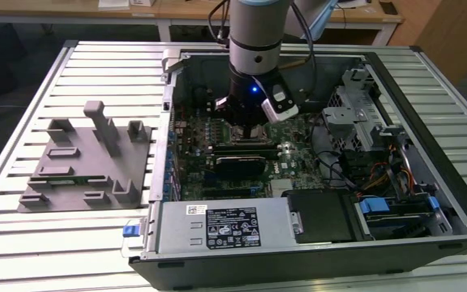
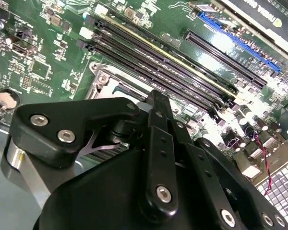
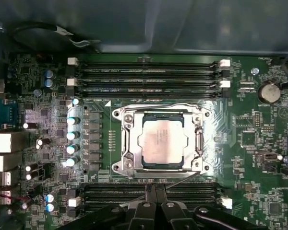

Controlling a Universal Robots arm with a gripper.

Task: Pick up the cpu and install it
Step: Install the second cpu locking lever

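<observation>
First wrist view: cpu [image 3: 162,141] flat in socket [image 3: 127,143], edges seemingly square; hand [image 3: 156,194] together.

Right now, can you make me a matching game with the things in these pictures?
Things:
1. cpu
2. battery
3. fixture
4. arm

Places:
A. on the table beside the case
B. in the socket frame
C. reaching down into the case
D. on the green board, past the end of the memory slots

Pairs: 1-B, 2-D, 3-A, 4-C
</observation>
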